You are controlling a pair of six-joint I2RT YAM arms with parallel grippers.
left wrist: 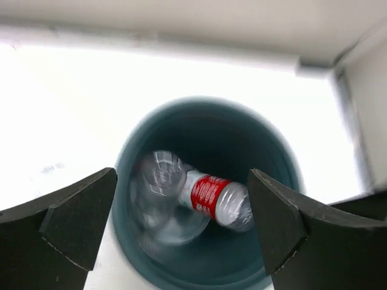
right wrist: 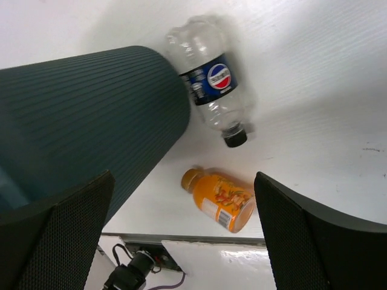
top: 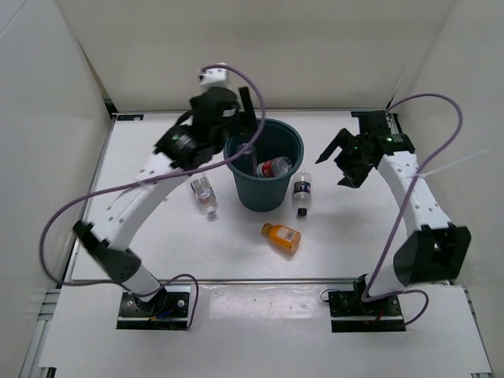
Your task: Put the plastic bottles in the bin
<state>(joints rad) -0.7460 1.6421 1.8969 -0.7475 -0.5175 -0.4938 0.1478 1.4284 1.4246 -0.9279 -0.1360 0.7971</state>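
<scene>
The teal bin stands mid-table. My left gripper is open and empty above its far-left rim. In the left wrist view the bin holds a red-labelled bottle and a blurred clear bottle; the red-labelled one also shows from the top. A second clear bottle lies left of the bin. A dark-labelled bottle lies right of it, and the orange bottle in front. My right gripper is open and empty, right of the bin, above the dark-labelled bottle and the orange bottle.
White walls close in the table at the back and both sides. The bin's ribbed wall fills the left of the right wrist view. The table's front edge, with cables below it, runs just beyond the orange bottle.
</scene>
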